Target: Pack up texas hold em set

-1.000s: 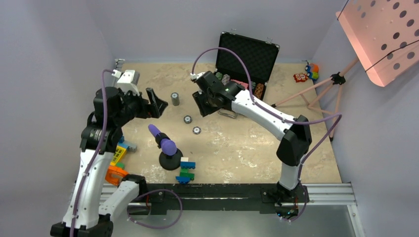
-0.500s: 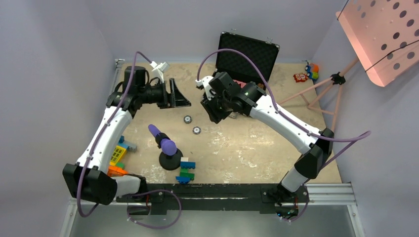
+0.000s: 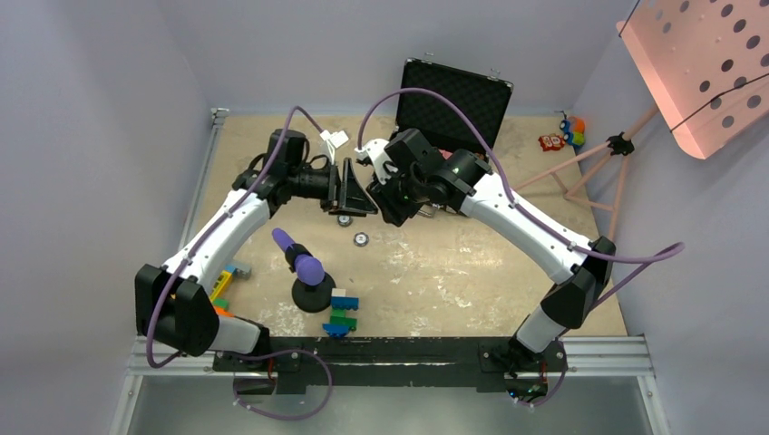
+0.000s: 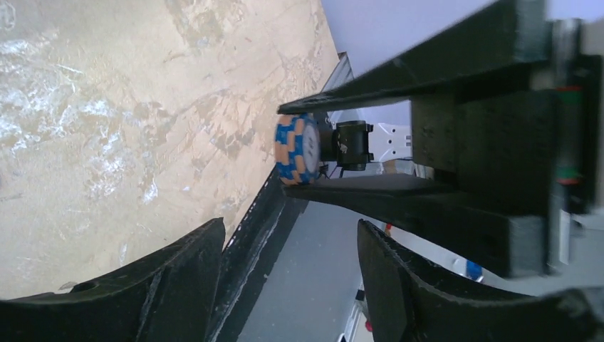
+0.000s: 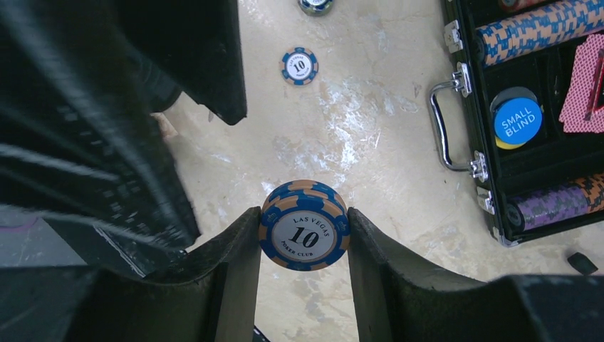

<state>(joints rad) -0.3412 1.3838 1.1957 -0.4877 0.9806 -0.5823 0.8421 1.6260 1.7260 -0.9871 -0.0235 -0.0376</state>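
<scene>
My right gripper [image 5: 305,235] is shut on a small stack of blue-and-orange poker chips [image 5: 305,225] marked 10, held edge-on above the table. The left gripper [image 4: 292,239] stands open with nothing between its fingers, close beside those chips [image 4: 298,149]. In the top view the two grippers, left [image 3: 356,197] and right [image 3: 390,199], meet in front of the open black case [image 3: 458,100]. The case [image 5: 466,171] holds rows of striped chips [image 5: 541,28], a blue button [image 5: 518,121] and pink cards [image 5: 584,82]. Two loose chips [image 3: 345,219] [image 3: 361,239] lie on the table.
A purple-tipped object on a black round base [image 3: 308,272] and a toy-brick figure [image 3: 343,313] stand near the front. More bricks [image 3: 222,281] lie under the left arm. A pink stand's legs [image 3: 580,168] and small toys [image 3: 562,134] are at the back right.
The left arm swung from the left side across to the middle, up against the right gripper, and its jaws narrowed somewhat. The right gripper shifted slightly, keeping hold of the chips.
</scene>
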